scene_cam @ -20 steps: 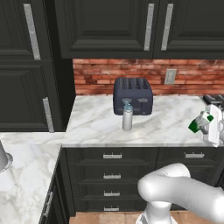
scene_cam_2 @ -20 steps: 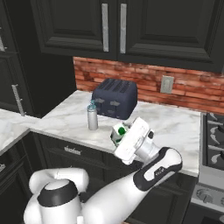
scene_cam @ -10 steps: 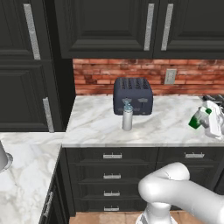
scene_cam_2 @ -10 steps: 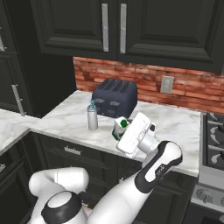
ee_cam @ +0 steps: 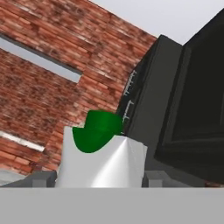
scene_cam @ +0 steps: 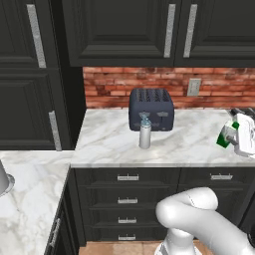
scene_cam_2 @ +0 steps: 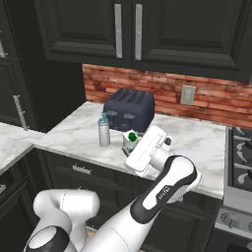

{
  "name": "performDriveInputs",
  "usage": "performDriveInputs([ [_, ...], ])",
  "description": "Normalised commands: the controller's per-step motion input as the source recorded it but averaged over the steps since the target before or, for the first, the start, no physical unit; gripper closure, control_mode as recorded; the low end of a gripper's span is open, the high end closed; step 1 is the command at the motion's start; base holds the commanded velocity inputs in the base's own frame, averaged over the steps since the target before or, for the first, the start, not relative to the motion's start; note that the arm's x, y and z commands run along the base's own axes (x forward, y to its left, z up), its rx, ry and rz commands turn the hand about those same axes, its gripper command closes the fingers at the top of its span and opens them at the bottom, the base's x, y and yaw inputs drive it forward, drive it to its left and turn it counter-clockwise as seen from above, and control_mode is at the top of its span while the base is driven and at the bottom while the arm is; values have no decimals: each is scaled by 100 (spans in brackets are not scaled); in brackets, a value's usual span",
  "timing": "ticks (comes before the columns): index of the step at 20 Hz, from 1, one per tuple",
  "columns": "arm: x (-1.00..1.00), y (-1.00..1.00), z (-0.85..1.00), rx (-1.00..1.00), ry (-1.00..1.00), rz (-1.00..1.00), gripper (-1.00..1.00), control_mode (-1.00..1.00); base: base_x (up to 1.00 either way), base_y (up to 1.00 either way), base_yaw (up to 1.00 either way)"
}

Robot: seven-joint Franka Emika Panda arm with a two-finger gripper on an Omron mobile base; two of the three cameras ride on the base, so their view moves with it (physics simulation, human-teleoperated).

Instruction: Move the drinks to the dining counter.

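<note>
Carton: we record a short box, white sides with a green top and round green cap, smooth and glossy. It sits between the two tips of the tool, lifted clear of the table and tilted. In the hand view the carton has a tip pressed on either side, so we take the tool as closed on it; its lower half is cut off there.

Bottle: we note a slim grey metal cylinder with a pale blue cap, upright on the table, just in front of the toaster.

Toaster: dark blue-grey, boxy with rounded corners, slots on top.

Table: white marble with grey veins, glossy.

Wall: rough red brick.

At the right edge of the left view, the tool is partly cropped.
</note>
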Motion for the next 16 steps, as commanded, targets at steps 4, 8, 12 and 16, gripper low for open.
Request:
performDriveInputs([
  [4, -24, 8, 0, -4, -14, -1, 100, -100, 0, 0, 0],
  [8, -7, 12, 0, 0, -2, 0, 100, -100, 0, 0, 0],
  [12, -26, 0, -1, 0, 0, 0, 100, -100, 0, 0, 0],
  [16, 0, 0, 0, 0, 0, 0, 100, 100, -76, -4, -4],
])
